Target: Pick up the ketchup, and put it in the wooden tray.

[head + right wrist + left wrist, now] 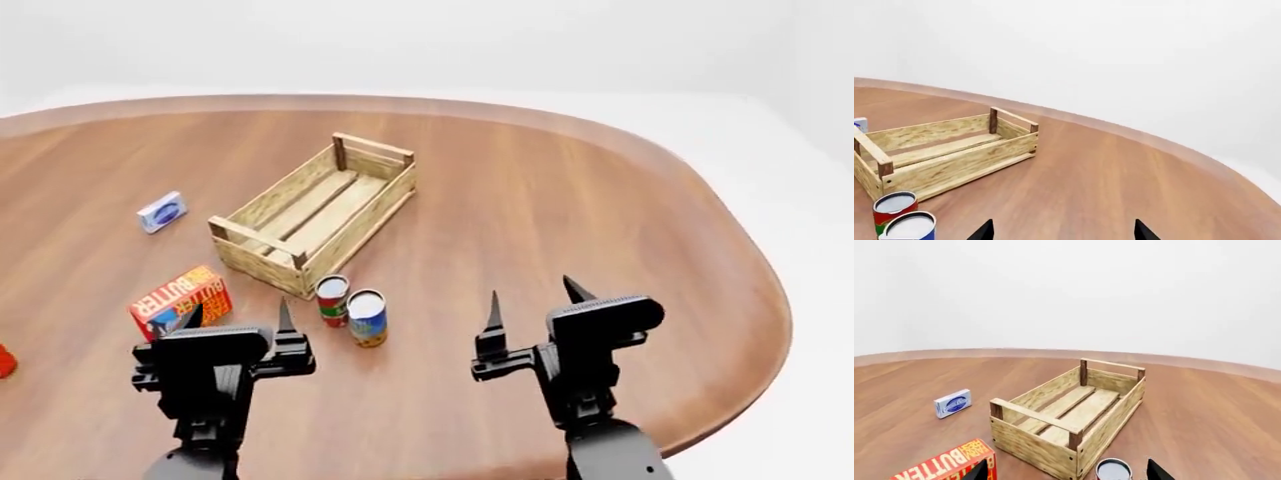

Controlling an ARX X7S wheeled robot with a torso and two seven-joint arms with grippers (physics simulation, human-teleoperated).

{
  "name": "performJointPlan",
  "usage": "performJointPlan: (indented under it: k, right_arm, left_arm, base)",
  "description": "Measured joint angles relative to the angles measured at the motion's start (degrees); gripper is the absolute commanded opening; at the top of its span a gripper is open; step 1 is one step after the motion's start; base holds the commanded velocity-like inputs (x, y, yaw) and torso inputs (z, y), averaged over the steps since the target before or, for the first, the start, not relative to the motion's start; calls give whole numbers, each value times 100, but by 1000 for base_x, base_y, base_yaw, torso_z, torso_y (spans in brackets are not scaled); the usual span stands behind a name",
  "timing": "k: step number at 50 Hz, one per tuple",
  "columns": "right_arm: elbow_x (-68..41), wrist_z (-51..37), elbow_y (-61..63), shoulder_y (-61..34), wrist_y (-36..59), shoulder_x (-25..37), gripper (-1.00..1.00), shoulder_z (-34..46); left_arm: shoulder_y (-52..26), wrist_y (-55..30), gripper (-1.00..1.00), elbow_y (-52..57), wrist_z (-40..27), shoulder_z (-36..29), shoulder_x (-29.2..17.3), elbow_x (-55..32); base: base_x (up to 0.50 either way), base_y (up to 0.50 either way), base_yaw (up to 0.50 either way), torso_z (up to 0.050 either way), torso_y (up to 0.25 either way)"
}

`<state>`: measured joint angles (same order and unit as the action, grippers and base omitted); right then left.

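Ketchup (4, 361): only a small orange-red sliver shows, cut off by the left edge of the head view, on the table nearer the robot than the butter box; its cap and label are out of view, so it cannot be confirmed as the bottle; it lies well apart from the tray and from both grippers.

Wooden tray (315, 214): rectangular light-wood slatted crate with darker corner posts and a slatted floor; it stands on the table, set diagonally in the head view, with nothing inside.

Left gripper (238, 318): fingers spread apart, holding nothing; it hovers over the table just nearer the robot than the butter box.

Right gripper (534, 298): fingers spread apart, holding nothing; it hovers over bare table, to the right of the cans.

Butter box (180, 300): red and yellow, lying flat near the tray's near corner.

Cans: a red-labelled can (332, 299) and a blue-labelled can (366, 317) stand upright, touching or nearly so, just beside the tray's near end.

Small blue-and-white packet (162, 211): lies to the left of the tray, apart from it.

Table (561, 200): brown wood with a rounded edge.
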<state>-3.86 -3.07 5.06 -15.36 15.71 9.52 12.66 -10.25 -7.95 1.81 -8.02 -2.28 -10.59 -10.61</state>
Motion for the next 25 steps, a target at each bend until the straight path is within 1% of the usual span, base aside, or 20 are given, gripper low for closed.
performJointPlan:
  k: [10, 25]
  right_arm:
    - [23, 93, 19, -257, 101, 51, 100, 157]
    - [4, 118, 6, -374, 118, 103, 100, 262]
  left_arm:
    - [-13, -54, 100, 98, -95, 53, -96, 4]
    - [-36, -45, 100, 112, -177, 61, -168, 6]
  base:
    - [187, 13, 500, 0, 0]
    - [186, 28, 500, 0, 0]
